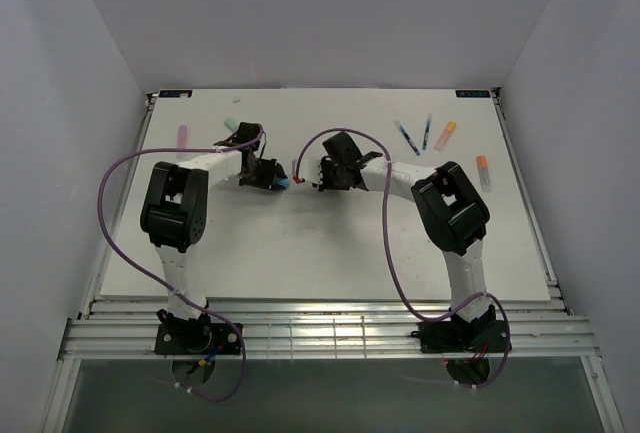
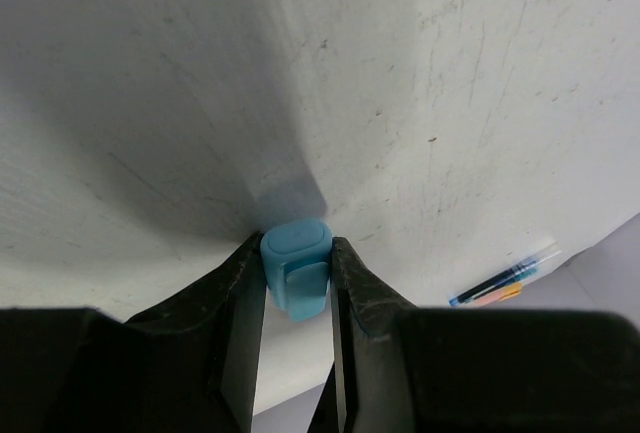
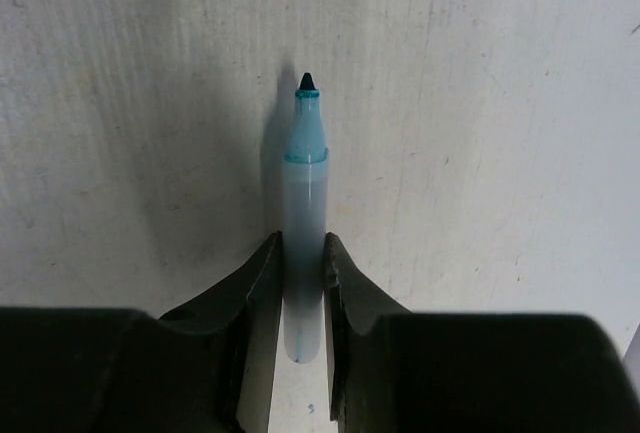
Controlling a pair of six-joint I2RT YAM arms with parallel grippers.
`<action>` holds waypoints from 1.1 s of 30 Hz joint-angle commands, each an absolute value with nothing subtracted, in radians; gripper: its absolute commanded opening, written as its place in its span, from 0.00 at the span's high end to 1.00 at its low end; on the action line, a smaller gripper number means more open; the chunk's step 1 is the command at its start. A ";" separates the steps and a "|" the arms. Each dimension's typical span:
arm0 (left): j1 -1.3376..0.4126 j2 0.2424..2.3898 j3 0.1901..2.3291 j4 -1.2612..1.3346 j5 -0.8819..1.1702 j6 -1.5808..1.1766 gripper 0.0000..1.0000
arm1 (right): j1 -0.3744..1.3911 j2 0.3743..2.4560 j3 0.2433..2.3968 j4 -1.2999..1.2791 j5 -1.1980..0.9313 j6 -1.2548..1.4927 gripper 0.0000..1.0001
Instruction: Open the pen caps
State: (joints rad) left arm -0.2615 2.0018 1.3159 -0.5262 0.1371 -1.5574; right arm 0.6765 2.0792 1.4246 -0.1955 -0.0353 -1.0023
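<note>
Top view: six pens lie loose on the table (image 1: 330, 243). One pink pen (image 1: 183, 137) and one green pen (image 1: 232, 125) are at far left. Two blue pens (image 1: 407, 137) (image 1: 426, 133) and two orange pens (image 1: 445, 135) (image 1: 483, 171) are at far right. The two arms meet mid-table, left gripper (image 1: 276, 180) facing right gripper (image 1: 318, 175), tips near each other but apart. One light blue cap (image 1: 285, 183) sits in the left one.

Left wrist: left gripper (image 2: 297, 245) is clamped on the cap (image 2: 297, 271), one finger on each side, above the table. The pens at the far right edge are too small to count.

Right wrist: right gripper (image 3: 301, 241) is clenched round one light blue pen (image 3: 303, 193). It is uncapped, its dark tip (image 3: 307, 81) pointing away from the fingers.
</note>
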 commanded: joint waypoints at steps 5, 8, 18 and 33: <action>-0.236 2.037 1.316 -0.494 0.075 -1.606 0.97 | 0.666 2.080 1.401 -0.123 -0.041 -1.014 0.91; -0.236 2.045 1.315 -0.491 0.080 -1.608 0.84 | 0.666 2.080 1.393 -0.121 -0.049 -1.009 0.87; -0.238 2.045 1.309 -0.500 0.067 -1.603 0.48 | 0.661 2.086 1.399 -0.121 -0.071 -0.996 0.76; -0.238 2.022 1.296 -0.509 0.060 -1.578 0.34 | 0.653 2.071 1.404 -0.132 -0.087 -0.968 0.53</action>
State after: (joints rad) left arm -0.2432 2.0182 1.3235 -0.4282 0.1345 -1.5860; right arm 0.6601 2.0830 1.4078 -0.1112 -0.0605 -0.9897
